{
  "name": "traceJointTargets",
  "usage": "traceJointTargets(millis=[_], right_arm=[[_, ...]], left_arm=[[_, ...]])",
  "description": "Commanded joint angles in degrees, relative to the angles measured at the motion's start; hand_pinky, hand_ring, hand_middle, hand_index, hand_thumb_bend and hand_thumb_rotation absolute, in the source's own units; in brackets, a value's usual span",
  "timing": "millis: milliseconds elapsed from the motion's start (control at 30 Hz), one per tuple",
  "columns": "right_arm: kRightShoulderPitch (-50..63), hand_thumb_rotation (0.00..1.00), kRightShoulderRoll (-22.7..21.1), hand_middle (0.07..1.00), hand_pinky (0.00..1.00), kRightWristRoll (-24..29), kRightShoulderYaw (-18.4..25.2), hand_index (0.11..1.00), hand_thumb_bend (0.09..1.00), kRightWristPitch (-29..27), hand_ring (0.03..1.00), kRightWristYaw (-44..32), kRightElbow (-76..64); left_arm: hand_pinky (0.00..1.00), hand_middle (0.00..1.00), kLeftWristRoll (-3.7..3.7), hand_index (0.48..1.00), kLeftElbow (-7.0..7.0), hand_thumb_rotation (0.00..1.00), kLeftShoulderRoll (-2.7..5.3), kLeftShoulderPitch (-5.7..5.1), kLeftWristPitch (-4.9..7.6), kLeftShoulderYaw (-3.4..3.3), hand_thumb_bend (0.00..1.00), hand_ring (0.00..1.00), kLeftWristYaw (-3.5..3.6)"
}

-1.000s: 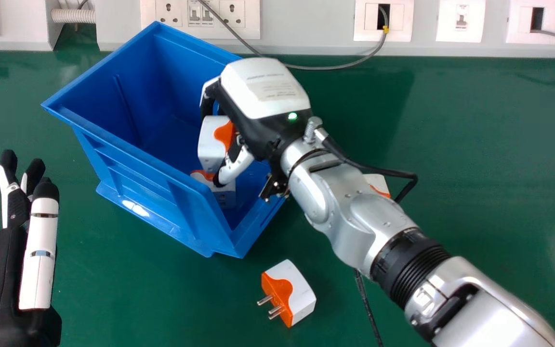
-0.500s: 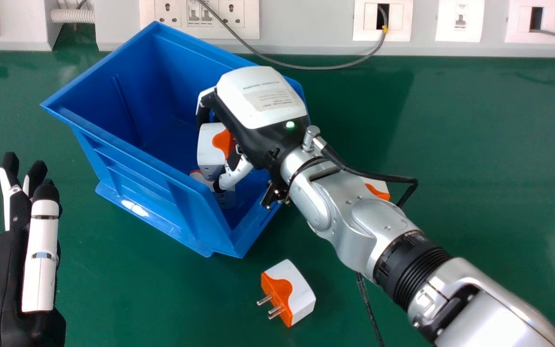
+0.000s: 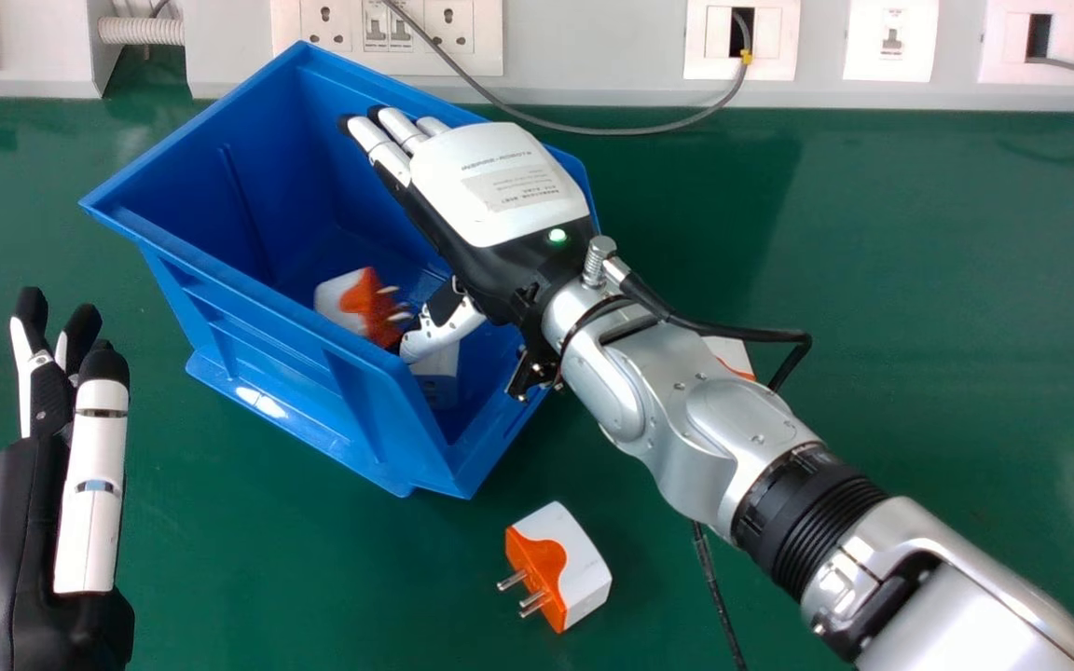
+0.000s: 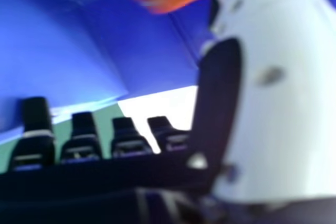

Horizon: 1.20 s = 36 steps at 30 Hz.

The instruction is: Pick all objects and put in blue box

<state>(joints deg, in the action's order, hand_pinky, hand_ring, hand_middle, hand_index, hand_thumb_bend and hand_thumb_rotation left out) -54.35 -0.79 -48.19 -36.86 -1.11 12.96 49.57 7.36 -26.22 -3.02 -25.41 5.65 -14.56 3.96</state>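
One white adapter point(image 3: 732, 353) lies partly hidden behind the right forearm point(image 3: 722, 429).

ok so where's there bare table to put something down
Between the left hand and the near plug, in front of the blue box; also table right of the right arm. Crowded inside the box: two plugs by the right hand.

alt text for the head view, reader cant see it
The robot's right hand, open, is over a blue box with an orange and white plug adapter and a white block inside. A second adapter lies on the green table; another white piece shows behind the right arm. The left hand is at left.
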Motion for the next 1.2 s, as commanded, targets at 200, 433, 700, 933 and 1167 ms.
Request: traceJointTargets(millis=[200, 433, 700, 933, 1167], right_arm=[[3.2, 0.09, -3.3, 0.963, 0.79, 0.1, 2.3, 0.936, 0.572, 0.3, 0.918, 3.8, -7.9], [12.5, 0.00, -8.4, 0.956, 0.77, -0.4, 5.4, 0.936, 0.523, 1.0, 0.915, 5.3, -24.5], [25.4, 0.09, -13.2, 0.967, 0.75, -1.3, 9.4, 0.945, 0.388, 1.8, 0.914, 5.6, -42.1], [40.8, 0.20, -16.8, 0.952, 0.71, -0.6, 14.9, 0.939, 0.375, -0.1, 0.887, 6.4, -56.1], [53.0, 0.22, -20.0, 0.972, 0.77, 1.7, 21.6, 0.964, 0.392, -2.0, 0.923, 5.4, -63.2]], left_arm=[[1.00, 1.00, -0.45, 1.000, -0.40, 0.92, -0.47, 0.53, 1.19, 0.20, 0.23, 1.00, 0.14], [1.00, 1.00, 0.14, 1.000, 0.05, 0.92, -0.77, 1.04, 0.99, -0.10, 0.21, 1.00, 0.43], [1.00, 1.00, 1.32, 1.000, 0.79, 0.91, -1.11, 1.52, 0.52, -0.54, 0.24, 1.00, 1.62], [1.00, 1.00, 2.64, 1.000, 1.52, 0.88, -1.24, 2.05, 1.28, -0.65, 0.23, 1.00, 2.76], [1.00, 1.00, 2.48, 1.000, 1.78, 0.87, -1.35, 2.40, 0.92, -0.87, 0.23, 1.00, 2.59]])
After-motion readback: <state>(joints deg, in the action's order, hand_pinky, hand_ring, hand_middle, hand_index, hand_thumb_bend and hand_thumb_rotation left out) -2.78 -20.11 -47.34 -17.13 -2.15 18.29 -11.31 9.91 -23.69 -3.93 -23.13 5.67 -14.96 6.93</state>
